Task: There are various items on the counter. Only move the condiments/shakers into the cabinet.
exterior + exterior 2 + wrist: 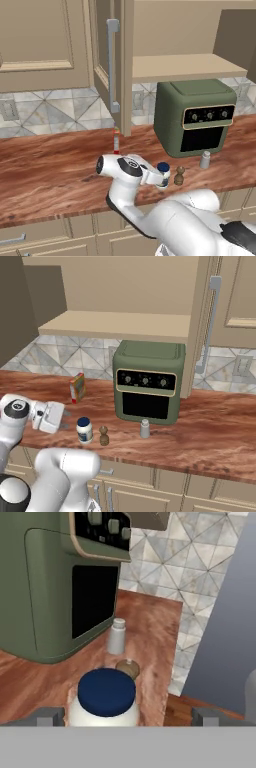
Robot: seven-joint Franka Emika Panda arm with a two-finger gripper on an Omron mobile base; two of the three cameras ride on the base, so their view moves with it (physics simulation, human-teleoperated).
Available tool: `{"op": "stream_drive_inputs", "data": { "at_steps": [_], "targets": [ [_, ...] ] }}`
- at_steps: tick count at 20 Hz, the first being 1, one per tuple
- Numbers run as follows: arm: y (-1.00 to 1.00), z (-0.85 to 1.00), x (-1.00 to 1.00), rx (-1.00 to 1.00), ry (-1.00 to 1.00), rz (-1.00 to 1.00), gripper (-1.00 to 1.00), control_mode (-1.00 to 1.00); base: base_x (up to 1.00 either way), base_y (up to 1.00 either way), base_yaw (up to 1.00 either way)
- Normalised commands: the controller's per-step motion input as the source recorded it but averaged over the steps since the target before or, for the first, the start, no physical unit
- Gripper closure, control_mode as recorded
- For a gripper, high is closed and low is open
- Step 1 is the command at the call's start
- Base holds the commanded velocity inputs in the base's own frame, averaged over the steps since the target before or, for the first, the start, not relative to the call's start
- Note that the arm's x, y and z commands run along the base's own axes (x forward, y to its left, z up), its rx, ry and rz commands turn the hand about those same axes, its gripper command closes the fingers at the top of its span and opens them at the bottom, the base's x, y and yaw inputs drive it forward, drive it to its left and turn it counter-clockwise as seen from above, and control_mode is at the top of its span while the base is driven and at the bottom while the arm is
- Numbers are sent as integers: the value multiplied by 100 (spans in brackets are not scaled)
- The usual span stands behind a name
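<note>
The hand (128, 716) hangs low over the front part of the desk (50, 175), its two fingertips (47, 716) spread as wide as they go and holding nothing. The white jar with the dark blue lid (106, 699) stands upright on the desk right in front of the hand, off-centre between the fingertips, close to the left one in the hand view, with a clear gap only on the right. In the right base view the hand (64, 418) sits just to one side of the jar (84, 430) at about the jar's height.

Just beyond the jar stands the brown pepper mill (104, 436), and beyond that the pale grey shaker (145, 428), near the front of the green oven (148, 381). The three stand in a row along the desk. Above the oven the wall cabinet (187, 66) stands with its door (111, 65) swung open, showing a plain shelf.
</note>
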Motion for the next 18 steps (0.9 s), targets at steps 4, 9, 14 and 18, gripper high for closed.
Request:
{"op": "stream_drive_inputs", "data": {
  "at_steps": [4,9,14,18],
  "targets": [
    [0,-14,36,0,0,-12,-100,-100,0,0,0],
    [-3,-11,26,-2,0,-5,-100,-100,0,0,0],
    [-11,-20,4,-5,0,-4,-100,-100,0,0,0],
    [-20,-19,0,-6,0,-5,-100,-100,0,0,0]
  ]
}}
